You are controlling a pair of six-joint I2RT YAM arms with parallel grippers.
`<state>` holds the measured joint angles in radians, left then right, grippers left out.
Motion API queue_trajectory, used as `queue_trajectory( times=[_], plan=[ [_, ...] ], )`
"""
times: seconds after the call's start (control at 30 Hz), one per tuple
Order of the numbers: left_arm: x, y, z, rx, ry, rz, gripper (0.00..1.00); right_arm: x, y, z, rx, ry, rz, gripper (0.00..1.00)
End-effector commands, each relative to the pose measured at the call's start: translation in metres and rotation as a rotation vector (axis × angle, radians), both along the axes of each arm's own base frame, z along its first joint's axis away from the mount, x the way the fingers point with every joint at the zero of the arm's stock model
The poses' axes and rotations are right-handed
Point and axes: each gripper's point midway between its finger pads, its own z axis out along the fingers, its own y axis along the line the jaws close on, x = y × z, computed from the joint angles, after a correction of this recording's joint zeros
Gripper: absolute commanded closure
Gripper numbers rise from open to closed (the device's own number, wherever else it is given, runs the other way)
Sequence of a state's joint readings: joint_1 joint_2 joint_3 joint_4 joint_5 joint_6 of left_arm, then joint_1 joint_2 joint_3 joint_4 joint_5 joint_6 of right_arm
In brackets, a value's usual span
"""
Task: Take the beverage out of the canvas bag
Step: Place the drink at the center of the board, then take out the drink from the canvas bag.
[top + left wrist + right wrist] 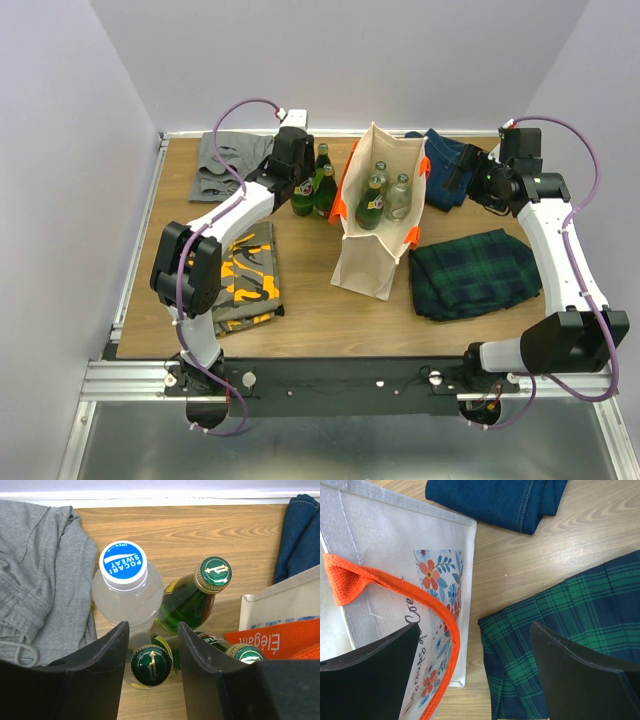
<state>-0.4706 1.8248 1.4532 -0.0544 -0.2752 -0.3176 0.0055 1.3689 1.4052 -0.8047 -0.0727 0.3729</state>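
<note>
Top external view puts the bag (pixel 365 255) upright in the middle of the bench (pixel 305 300), mouth open, with three bottles (pixel 373 197) standing inside it. My left hand (pixel 152 626) is over the loose bottles (pixel 318 185) just left of the bag, fingers apart with one green cap (pixel 151 665) between them and a Pocari bottle (pixel 125 580) just beyond. My right hand (pixel 475 625) is spread wide, gripping nothing, above the bag's orange handle (pixel 395 587) and the plaid cloth (pixel 570 630).

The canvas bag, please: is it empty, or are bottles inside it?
Not empty. The canvas bag stands upright and open, and the top view shows three bottles standing inside it.
</note>
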Motion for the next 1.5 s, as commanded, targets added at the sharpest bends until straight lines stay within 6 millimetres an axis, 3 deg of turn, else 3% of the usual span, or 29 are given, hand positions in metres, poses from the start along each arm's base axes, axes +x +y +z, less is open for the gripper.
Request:
queue_trajectory(
  times=[0.0,0.2,0.3,0.33,0.37,0.4,0.57,0.8,1.1,1.27,1.47],
  plan=[
    [0.003,0.005,0.043,-0.048,-0.087,0.037,0.47,-0.004,-0.005,-0.001,-0.023,0.004,-0.009,0.0],
    [-0.003,0.02,0.056,-0.03,-0.097,0.091,0.34,-0.004,-0.004,0.001,-0.021,-0.002,-0.009,0.0],
    [-0.009,0.027,0.071,-0.02,-0.117,0.103,0.23,-0.003,-0.005,0.001,-0.02,-0.002,-0.012,0.0],
    [-0.013,0.029,0.081,-0.022,-0.136,0.103,0.01,-0.004,-0.004,0.001,-0.02,-0.002,-0.008,0.0],
    [-0.014,0.031,0.087,-0.022,-0.143,0.105,0.01,-0.004,-0.004,0.001,-0.021,-0.002,-0.009,0.0],
    [-0.02,0.035,0.107,-0.02,-0.165,0.101,0.01,-0.004,-0.003,0.0,-0.016,0.0,-0.008,0.0],
    [-0.033,0.028,0.135,-0.03,-0.182,0.029,0.01,-0.005,-0.002,0.001,-0.009,-0.005,-0.006,0.0],
    [-0.062,-0.018,0.192,-0.026,-0.174,-0.293,0.01,-0.005,-0.002,-0.001,-0.008,0.0,0.0,0.0],
    [-0.107,-0.075,0.221,-0.034,-0.14,-0.598,0.01,-0.005,0.009,0.009,0.042,-0.034,0.033,0.0],
    [-0.122,-0.098,0.221,-0.049,-0.132,-0.693,0.01,-0.007,0.009,0.024,0.043,-0.094,0.037,0.0],
    [-0.132,-0.124,0.206,0.008,-0.078,-0.785,0.03,-0.011,0.0,0.016,0.007,-0.07,-0.003,0.0]
  ],
)
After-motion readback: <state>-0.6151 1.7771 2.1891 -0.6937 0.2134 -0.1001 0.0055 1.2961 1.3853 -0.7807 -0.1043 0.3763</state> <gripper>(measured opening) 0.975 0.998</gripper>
